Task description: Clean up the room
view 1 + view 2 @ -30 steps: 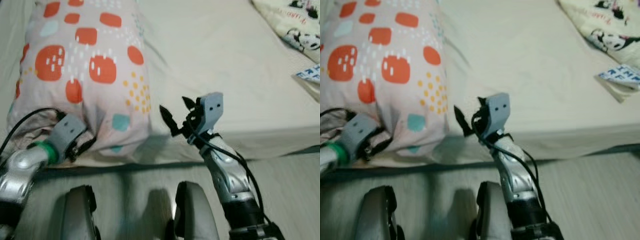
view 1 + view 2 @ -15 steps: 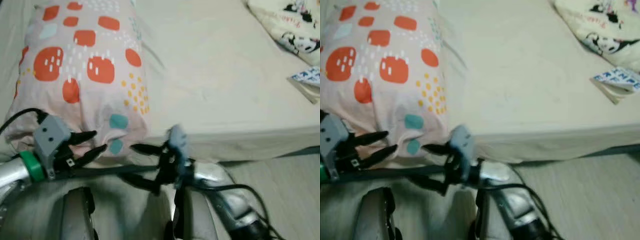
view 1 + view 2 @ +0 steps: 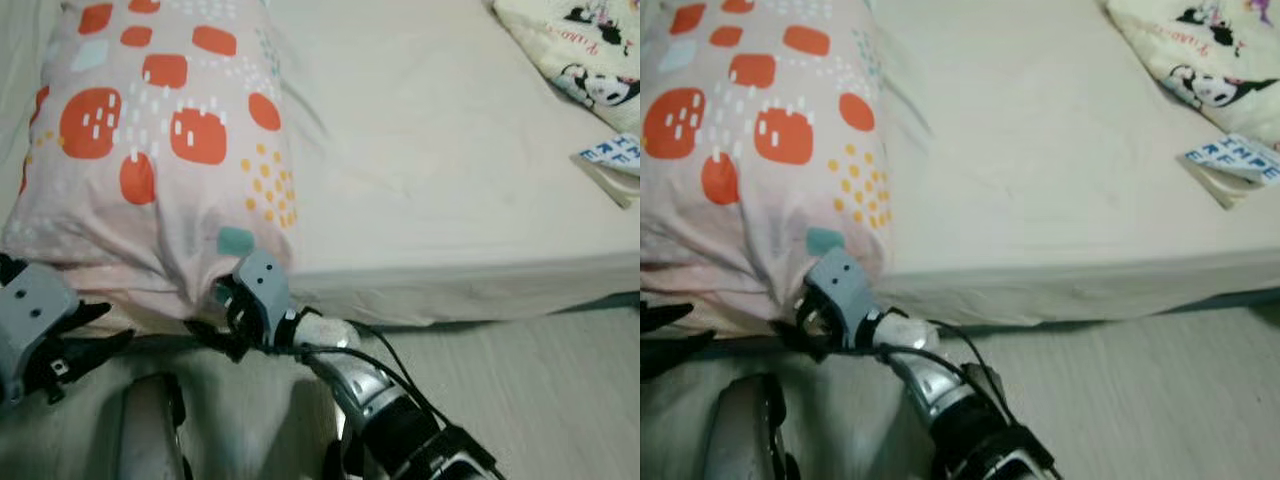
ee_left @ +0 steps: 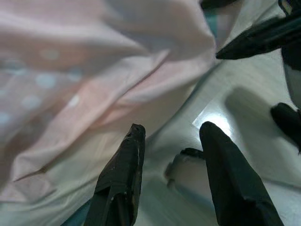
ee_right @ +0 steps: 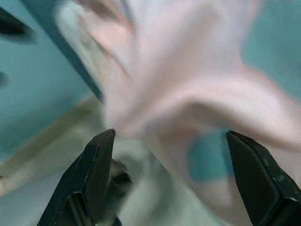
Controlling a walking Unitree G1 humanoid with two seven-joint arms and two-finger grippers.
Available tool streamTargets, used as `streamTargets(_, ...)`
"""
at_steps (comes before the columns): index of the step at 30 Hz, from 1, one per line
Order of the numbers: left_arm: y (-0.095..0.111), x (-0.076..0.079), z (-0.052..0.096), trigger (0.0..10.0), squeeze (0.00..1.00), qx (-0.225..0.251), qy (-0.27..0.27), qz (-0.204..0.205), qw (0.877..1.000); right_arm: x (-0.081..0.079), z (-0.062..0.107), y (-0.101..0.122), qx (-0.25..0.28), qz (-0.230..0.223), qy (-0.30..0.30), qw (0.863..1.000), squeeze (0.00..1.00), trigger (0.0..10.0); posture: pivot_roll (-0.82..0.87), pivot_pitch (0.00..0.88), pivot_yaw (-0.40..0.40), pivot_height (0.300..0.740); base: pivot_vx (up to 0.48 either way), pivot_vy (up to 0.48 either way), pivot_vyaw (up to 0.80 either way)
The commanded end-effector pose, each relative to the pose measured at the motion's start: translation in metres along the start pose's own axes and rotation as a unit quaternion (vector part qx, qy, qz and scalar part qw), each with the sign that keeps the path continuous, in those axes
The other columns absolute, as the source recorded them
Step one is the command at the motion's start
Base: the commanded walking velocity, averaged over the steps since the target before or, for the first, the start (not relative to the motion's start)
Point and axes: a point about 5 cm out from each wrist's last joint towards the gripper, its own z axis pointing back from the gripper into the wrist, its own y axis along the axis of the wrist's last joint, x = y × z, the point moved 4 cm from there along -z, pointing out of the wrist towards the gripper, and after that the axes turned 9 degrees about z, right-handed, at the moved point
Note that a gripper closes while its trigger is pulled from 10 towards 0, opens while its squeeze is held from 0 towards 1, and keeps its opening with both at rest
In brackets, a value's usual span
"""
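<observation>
A pale pink pillow (image 3: 160, 130) with orange patches lies on the left of the bed, and its near end hangs over the mattress edge. My right gripper (image 3: 222, 325) is open just below that overhanging corner, low in front of the bed. In the right wrist view its fingers (image 5: 96, 165) stand wide apart with the pillow's pink fabric (image 5: 188, 70) ahead of them, blurred. My left gripper (image 3: 105, 328) is open at the far left, a little short of the pillow's near edge. The left wrist view shows creased pillow fabric (image 4: 80, 70) beyond that gripper (image 4: 171, 127).
The bed (image 3: 450, 180) has a cream sheet. A cartoon-print blanket (image 3: 580, 50) and a blue-and-white packet (image 3: 612, 160) lie at its far right. Pale wood floor (image 3: 540, 380) runs along the bed's front. My own legs (image 3: 150, 430) show at the bottom.
My right gripper has come down from beside the pillow and swung left to under its near corner. The left gripper has drawn back from the pillow toward the lower left.
</observation>
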Motion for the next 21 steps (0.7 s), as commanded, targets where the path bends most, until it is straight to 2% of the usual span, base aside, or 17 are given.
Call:
streamTargets(1,-0.002,0.002,0.002,10.0,0.0,-0.005,0.001,0.004,1.0,-0.021,-0.02,0.007,-0.004,0.01,-0.005,1.0,0.0,10.0,0.21,0.339,-0.131,0.525,0.0,0.0,0.0)
streamTargets(2,0.0,0.001,0.002,10.0,0.0,-0.001,0.008,0.003,1.0,-0.019,-0.023,-0.002,-0.038,0.062,-0.026,0.997,0.0,10.0,0.21,0.341,-0.136,0.525,0.0,0.0,0.0)
streamTargets(3,0.002,0.001,0.002,10.0,0.0,0.006,0.015,0.005,1.0,-0.006,-0.022,-0.012,-0.081,0.106,-0.07,0.989,0.0,10.0,0.22,0.341,-0.141,0.525,0.0,0.0,0.0)
streamTargets(4,0.002,0.001,0.002,10.0,0.0,0.006,0.015,0.005,1.0,-0.006,-0.022,-0.012,-0.081,0.106,-0.07,0.989,0.0,10.0,0.22,0.341,-0.141,0.525,0.0,0.0,0.0)
streamTargets(5,0.005,0.0,0.003,10.0,0.0,0.013,0.029,0.01,0.999,0.022,-0.015,-0.022,-0.123,0.13,-0.151,0.972,0.0,10.0,0.22,0.339,-0.143,0.525,0.0,0.0,0.0)
streamTargets(7,0.005,0.0,0.003,10.0,0.0,0.013,0.029,0.01,0.999,0.022,-0.015,-0.022,-0.123,0.13,-0.151,0.972,0.0,10.0,0.22,0.339,-0.143,0.525,0.0,0.0,0.0)
streamTargets(9,0.006,0.001,0.002,10.0,0.0,0.018,0.036,0.016,0.999,0.047,-0.007,-0.017,-0.116,0.112,-0.217,0.963,0.0,10.0,0.22,0.338,-0.142,0.525,0.0,0.0,0.0)
streamTargets(10,0.006,0.001,0.002,10.0,0.0,0.018,0.036,0.016,0.999,0.047,-0.007,-0.017,-0.116,0.112,-0.217,0.963,0.0,10.0,0.22,0.338,-0.142,0.525,0.0,0.0,0.0)
streamTargets(12,0.008,0.0,0.0,10.0,0.0,0.028,0.05,0.022,0.998,0.088,0.008,0.004,-0.076,0.098,-0.308,0.943,0.0,10.0,0.22,0.337,-0.139,0.525,0.0,0.0,0.0)
streamTargets(13,0.008,-0.001,-0.002,10.0,0.0,0.03,0.055,0.023,0.998,0.101,0.014,0.011,-0.065,0.1,-0.337,0.934,0.0,10.0,0.23,0.335,-0.131,0.525,0.0,0.0,0.0)
streamTargets(14,0.008,-0.002,-0.002,10.0,0.0,0.029,0.059,0.022,0.998,0.109,0.017,0.016,-0.06,0.107,-0.354,0.927,0.0,10.0,0.23,0.335,-0.131,0.525,0.0,0.0,0.0)
streamTargets(16,-0.001,-0.006,-0.003,10.0,0.0,0.0,0.071,0.006,0.997,0.124,0.024,0.03,-0.056,0.158,-0.381,0.909,0.0,10.0,0.22,0.332,-0.125,0.525,0.0,0.0,0.0)
streamTargets(17,-0.001,-0.006,-0.003,10.0,0.0,0.0,0.071,0.006,0.997,0.124,0.024,0.03,-0.056,0.158,-0.381,0.909,0.0,10.0,0.22,0.332,-0.125,0.525,0.0,0.0,0.0)
streamTargets(18,-0.006,-0.01,-0.002,10.0,0.0,-0.02,0.078,-0.004,0.997,0.13,0.026,0.037,-0.054,0.184,-0.39,0.901,0.0,10.0,0.22,0.33,-0.124,0.525,0.0,0.0,0.0)
streamTargets(20,-0.03,-0.021,-0.001,10.0,0.0,-0.081,0.101,0.004,0.992,0.145,0.034,0.05,-0.052,0.234,-0.412,0.879,0.0,10.0,0.22,0.321,-0.123,0.525,0.0,0.0,0.0)
streamTargets(21,-0.03,-0.021,-0.001,10.0,0.0,-0.081,0.101,0.004,0.992,0.145,0.034,0.05,-0.052,0.234,-0.412,0.879,0.0,10.0,0.22,0.321,-0.123,0.525,0.0,0.0,0.0)
